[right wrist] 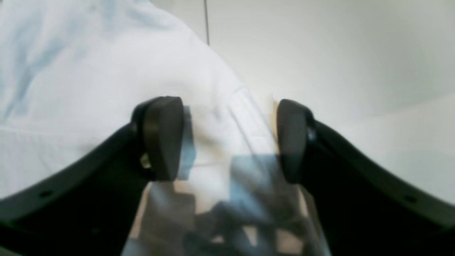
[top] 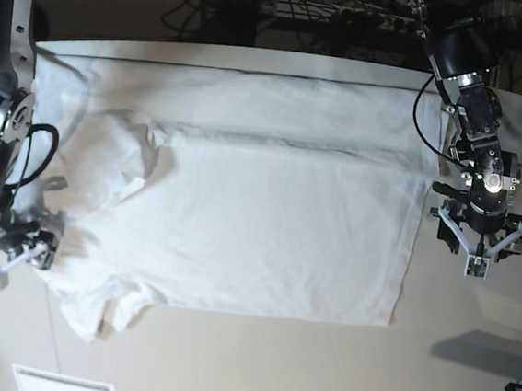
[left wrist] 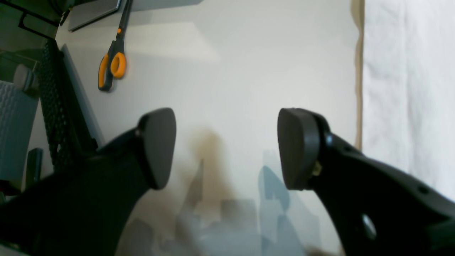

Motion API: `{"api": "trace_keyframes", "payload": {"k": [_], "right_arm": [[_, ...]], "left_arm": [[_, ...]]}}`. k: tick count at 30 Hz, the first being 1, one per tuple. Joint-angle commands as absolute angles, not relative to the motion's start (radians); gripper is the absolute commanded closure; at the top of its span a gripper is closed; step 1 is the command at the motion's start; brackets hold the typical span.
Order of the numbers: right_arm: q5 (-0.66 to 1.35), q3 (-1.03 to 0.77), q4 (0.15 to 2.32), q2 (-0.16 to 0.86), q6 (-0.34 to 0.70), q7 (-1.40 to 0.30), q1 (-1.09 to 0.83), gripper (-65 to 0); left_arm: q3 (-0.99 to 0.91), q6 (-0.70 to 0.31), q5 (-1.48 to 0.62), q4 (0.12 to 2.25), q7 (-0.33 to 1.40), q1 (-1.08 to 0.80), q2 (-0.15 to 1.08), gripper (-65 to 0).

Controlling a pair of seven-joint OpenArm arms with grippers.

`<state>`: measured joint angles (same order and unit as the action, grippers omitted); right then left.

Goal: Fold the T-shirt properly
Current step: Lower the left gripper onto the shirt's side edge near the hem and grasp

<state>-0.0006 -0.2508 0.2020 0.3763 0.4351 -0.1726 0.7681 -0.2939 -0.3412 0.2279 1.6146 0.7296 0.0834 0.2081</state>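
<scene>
Covering the scene: off-white tabletop (top: 254, 361), filling most of the base view.
T-shirt (top: 258, 223): spread flat and wide across the middle of the tabletop, brighter than the surface, its straight hem on the base view's right, its sleeves bunched on the left side.
Upper fold: a long crease runs across the shirt near the far edge, with a flatter band of white cloth beyond it.
Left gripper (top: 480, 237): sitting just beside the shirt's straight right-hand edge in the base view, over bare tabletop.
Left fingers (left wrist: 158, 147): standing wide apart, nothing between them; in the left wrist view the shirt runs down the right side of the picture, outside the gap and beside the right-hand pad.
Right gripper (top: 17, 248): down at the sleeve end of the shirt, at the base view's left edge.
Right fingers (right wrist: 161, 137): apart, with white cloth and a stitched hem lying in the gap between the pads; whether the pads touch the cloth I cannot tell, the view is blurred.
Scissors (left wrist: 113, 58): orange-handled, lying on the tabletop well away from the shirt.
Paper label (top: 62, 383): small white rectangle near the front edge, apart from the lower sleeve.
</scene>
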Motion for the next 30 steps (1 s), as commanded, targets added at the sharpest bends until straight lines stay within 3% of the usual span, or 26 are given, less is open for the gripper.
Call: {"api": "trace_keyframes", "payload": {"k": [1, 8, 16, 22, 25, 30], "right_arm": [[0.005, -0.251, 0.216, 0.383, 0.440, -0.162, 0.792, -32.5], [0.005, -0.251, 0.216, 0.361, 0.440, -0.162, 0.786, -1.6], [0.005, -0.251, 0.216, 0.358, 0.440, -0.162, 0.783, -1.6], [0.005, -0.251, 0.216, 0.363, 0.440, -0.162, 0.783, -1.6], [0.005, -0.251, 0.216, 0.364, 0.440, -0.163, 0.783, -1.6], [0.005, -0.249, 0.216, 0.367, 0.444, -0.163, 0.782, -1.6]], "left_arm": [[-0.297, -0.331, 0.228, 1.627, 0.714, 0.107, 0.220, -44.2], [-0.298, -0.331, 0.226, 1.547, 0.716, 0.174, 0.216, -44.3], [-0.300, -0.331, 0.154, 1.188, 0.716, 0.472, 0.197, -44.5], [-0.298, -0.326, 0.018, 0.774, 0.705, 0.723, 0.214, -44.5], [-0.298, -0.318, 0.024, 0.568, 0.608, 0.822, 0.219, -44.5], [-0.291, -0.199, 0.022, 0.309, 0.479, 0.921, 0.248, -44.5]]}}
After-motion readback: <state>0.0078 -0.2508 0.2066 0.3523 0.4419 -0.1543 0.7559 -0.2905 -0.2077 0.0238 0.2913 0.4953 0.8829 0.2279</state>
